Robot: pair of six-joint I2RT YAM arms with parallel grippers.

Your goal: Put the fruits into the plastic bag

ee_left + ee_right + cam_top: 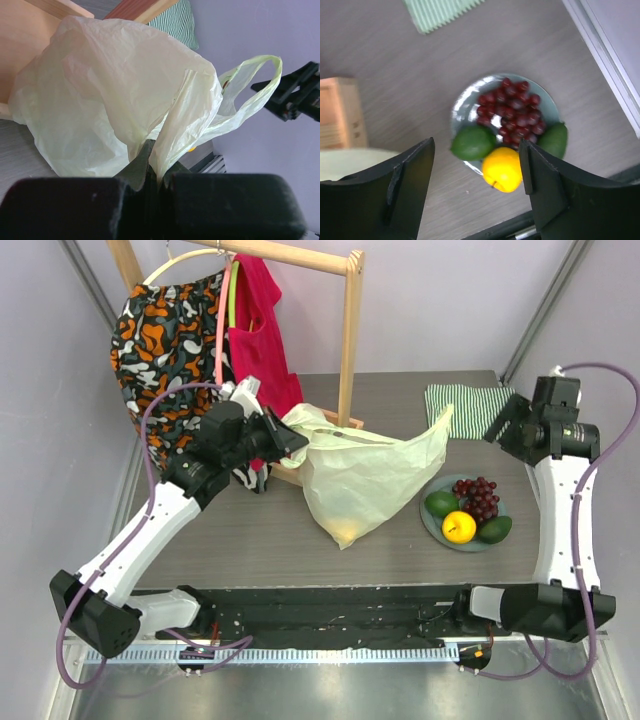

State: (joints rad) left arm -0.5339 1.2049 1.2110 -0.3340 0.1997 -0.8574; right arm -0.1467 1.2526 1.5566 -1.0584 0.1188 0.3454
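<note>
— Fruits (470, 502), where do we have them?

— All four that we can see sit on the plate (462, 107), just right of the bag (370, 475) on the table (260, 530): grapes (512, 107) on the far side, an avocado (472, 142) on each flank, the orange (502, 170) nearest our bases.

— And our pincers?

— Our right pincer (476, 150) hangs above the plate, jaws spread wide and nothing between them. Our left pincer (152, 175) is clamped on a fold of the bag's edge and holds that side up off the table. One handle loop (260, 80) stands free toward the plate.

— Which arm is nearer the fruits?

— The right, plainly: it is over the plate, while the left is well apart from it and busy with the bag.

— What does the reach turn on?

— In the right wrist view the avocado nearer the bag lies just below the gap between the jaws. But its long axis runs nearly along the line from finger to finger, so we would close on its length. We judge a wrist turn is called for, or we take the round orange, which has no axis to mind. The carry then goes leftward to the bag.

— Is its mouth open?

— We cannot tell; neither the top view nor the left wrist view looks into it.
</note>
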